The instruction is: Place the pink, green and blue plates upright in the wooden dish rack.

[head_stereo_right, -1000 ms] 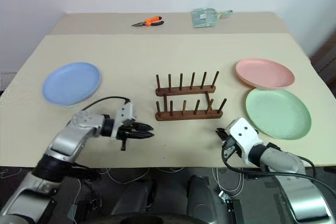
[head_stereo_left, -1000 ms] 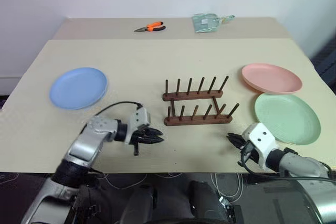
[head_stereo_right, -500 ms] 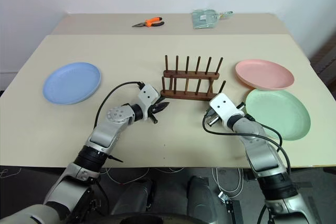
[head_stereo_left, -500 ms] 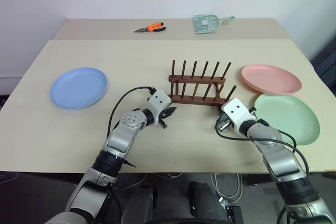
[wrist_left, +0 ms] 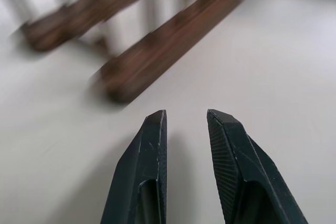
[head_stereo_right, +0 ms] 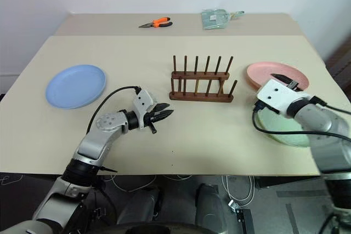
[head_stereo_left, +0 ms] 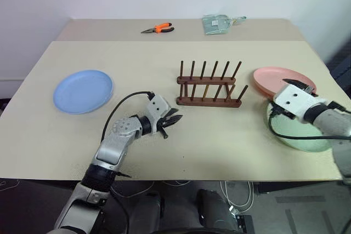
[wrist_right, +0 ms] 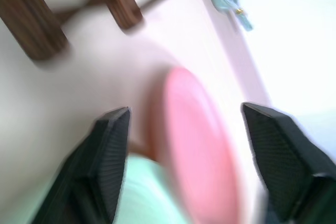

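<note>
Three plates lay flat on the table [head_stereo_left: 164,64], none yet in the rack; the blue plate [head_stereo_left: 83,91] sat near the left edge, well apart from everything else; the left gripper [head_stereo_left: 173,121] hung just short of the wooden dish rack [head_stereo_left: 208,87] at the table's middle, its fingers [wrist_left: 149,156] a narrow gap apart and holding nothing; a careless push from there could have shoved the light rack off its spot; near the right edge the pink plate [head_stereo_left: 282,81] touched or overlapped the green plate [head_stereo_left: 299,135]; the right gripper [wrist_right: 184,129] hovered over them, jaws spread wide and empty, aimed at the pink rim; closing there risked catching both plates, or the shallow rim slipping free.
</note>
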